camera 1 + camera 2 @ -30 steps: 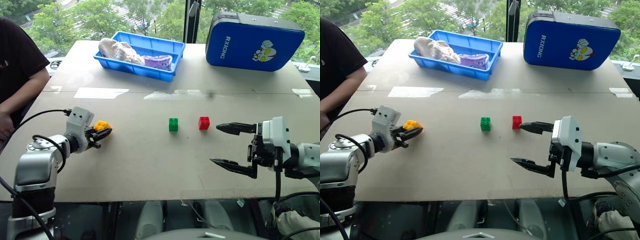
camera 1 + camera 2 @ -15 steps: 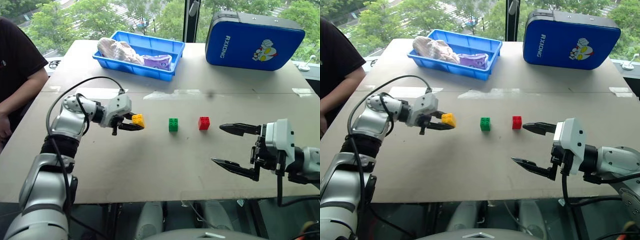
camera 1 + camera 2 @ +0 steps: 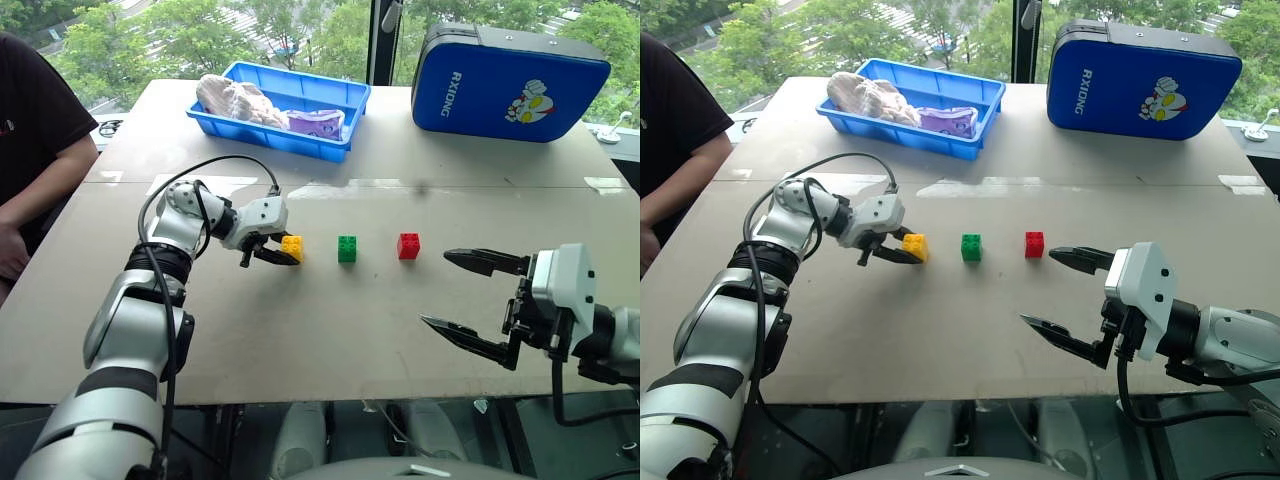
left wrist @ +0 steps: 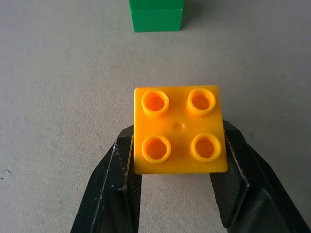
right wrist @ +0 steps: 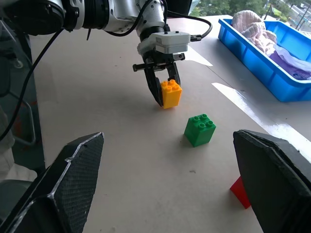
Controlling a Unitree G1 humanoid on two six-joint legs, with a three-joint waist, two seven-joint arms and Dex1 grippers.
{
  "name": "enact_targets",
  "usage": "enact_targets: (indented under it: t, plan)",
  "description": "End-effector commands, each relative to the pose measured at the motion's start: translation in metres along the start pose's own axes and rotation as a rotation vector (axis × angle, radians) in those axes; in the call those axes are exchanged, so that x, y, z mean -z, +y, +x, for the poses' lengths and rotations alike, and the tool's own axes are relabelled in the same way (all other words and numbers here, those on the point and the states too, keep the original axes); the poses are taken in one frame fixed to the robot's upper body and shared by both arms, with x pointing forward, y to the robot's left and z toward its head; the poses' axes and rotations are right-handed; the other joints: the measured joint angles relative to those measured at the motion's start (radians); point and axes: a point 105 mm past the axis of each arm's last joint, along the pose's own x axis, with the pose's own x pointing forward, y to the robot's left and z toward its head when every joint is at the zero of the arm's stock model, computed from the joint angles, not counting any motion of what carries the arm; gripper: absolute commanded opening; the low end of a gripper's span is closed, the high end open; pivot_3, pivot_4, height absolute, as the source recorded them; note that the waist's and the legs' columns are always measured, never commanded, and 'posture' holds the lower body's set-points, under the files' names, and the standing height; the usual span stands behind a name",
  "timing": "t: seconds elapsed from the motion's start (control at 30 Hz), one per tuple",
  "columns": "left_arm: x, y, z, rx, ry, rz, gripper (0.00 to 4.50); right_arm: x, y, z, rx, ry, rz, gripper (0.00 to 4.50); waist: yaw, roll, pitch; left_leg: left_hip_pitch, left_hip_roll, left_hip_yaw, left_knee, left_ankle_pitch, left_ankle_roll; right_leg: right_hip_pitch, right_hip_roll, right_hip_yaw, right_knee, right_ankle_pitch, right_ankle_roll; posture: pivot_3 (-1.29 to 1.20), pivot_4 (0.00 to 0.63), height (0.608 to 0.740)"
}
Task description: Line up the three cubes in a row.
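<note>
Head cameras overlook the table [image 3: 300,340]; wrist cameras sit close, sharing the cubes [image 5: 199,130].

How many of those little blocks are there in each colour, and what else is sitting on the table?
Yellow-orange cube: 1, gripped by the left tool
Green cube: 1
Red cube: 1
Blue tray with cloth bundles in it: 1
Blue case: 1
Total: 5 things, 3 of them cubes
</note>
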Motion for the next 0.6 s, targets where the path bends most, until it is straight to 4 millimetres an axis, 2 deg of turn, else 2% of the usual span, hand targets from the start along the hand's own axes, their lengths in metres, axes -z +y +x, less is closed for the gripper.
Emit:
enact_targets:
  t: [0.03, 0.17, 0.23, 0.4, 0.6]
  plan:
    - [-0.008, 0.007, -0.007, -0.026, 0.001, 0.048, 1.33, -0.008, 0.002, -0.003, 0.012, -0.01, -0.044, 4.4, 0.0, 0.0, 0.0, 0.0, 0.0, 0.0, 0.0, 0.0, 0.0, 0.0, 0.0, 0.0, 0.0, 0.0, 0.0, 0.0, 0.15, 0.74]
    - [-0.006, 0.008, -0.006, -0.036, 0.003, 0.04, 1.33, -0.008, 0.001, -0.003, 0.016, -0.006, -0.043, 4.4, 0.0, 0.0, 0.0, 0.0, 0.0, 0.0, 0.0, 0.0, 0.0, 0.0, 0.0, 0.0, 0.0, 0.0, 0.0, 0.0, 0.15, 0.74]
    - [-0.005, 0.008, -0.005, -0.044, 0.004, 0.037, 2.34, -0.008, 0.0, -0.004, 0.017, -0.004, -0.043, 4.4, 0.0, 0.0, 0.0, 0.0, 0.0, 0.0, 0.0, 0.0, 0.0, 0.0, 0.0, 0.0, 0.0, 0.0, 0.0, 0.0, 0.15, 0.74]
    - [-0.004, 0.007, -0.012, -0.058, -0.015, 0.017, 4.41, -0.007, 0.0, -0.005, 0.019, 0.003, -0.041, 4.4, 0.0, 0.0, 0.0, 0.0, 0.0, 0.0, 0.0, 0.0, 0.0, 0.0, 0.0, 0.0, 0.0, 0.0, 0.0, 0.0, 0.15, 0.74]
    - [-0.003, -0.003, -0.045, -0.197, -0.147, -0.054, 4.41, -0.003, -0.012, -0.018, 0.125, 0.027, -0.017, 4.4, -0.007, 0.0, 0.0, 0.0, 0.001, 0.0, 0.0, 0.0, 0.0, 0.0, 0.0, 0.0, 0.001, 0.0, 0.0, 0.0, 0.15, 0.74]
